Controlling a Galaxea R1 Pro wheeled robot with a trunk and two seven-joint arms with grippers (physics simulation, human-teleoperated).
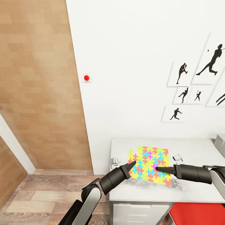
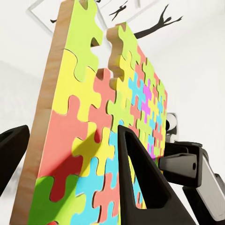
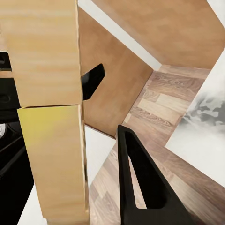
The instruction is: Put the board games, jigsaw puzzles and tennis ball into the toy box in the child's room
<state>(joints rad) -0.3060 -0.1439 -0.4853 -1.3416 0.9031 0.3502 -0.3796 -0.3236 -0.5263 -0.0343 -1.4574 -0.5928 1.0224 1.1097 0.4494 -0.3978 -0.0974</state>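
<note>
A jigsaw puzzle [image 1: 150, 165], a flat board of bright interlocking pieces with a wooden underside, hangs tilted just above the pale grey table [image 1: 193, 187] and casts a shadow on it. My left gripper [image 1: 132, 163] is open around its left edge; in the left wrist view the puzzle [image 2: 103, 122] stands between the fingers [image 2: 140, 187]. My right gripper [image 1: 157, 169] reaches over the puzzle's right side. In the right wrist view the puzzle's wooden edge [image 3: 51, 117] stands between the jaws, with a gap to the nearer finger [image 3: 140, 187]. A light-grey corner, apparently the toy box [image 1: 220, 141], shows at the far right.
Two small white objects [image 1: 115, 161] [image 1: 177, 157] lie on the table beside the puzzle. A white drawer unit [image 1: 140, 215] sits under the desk, with a red seat [image 1: 197, 214] beside it. Wooden wardrobe doors [image 1: 37, 87] stand on the left above plank floor [image 1: 47, 193].
</note>
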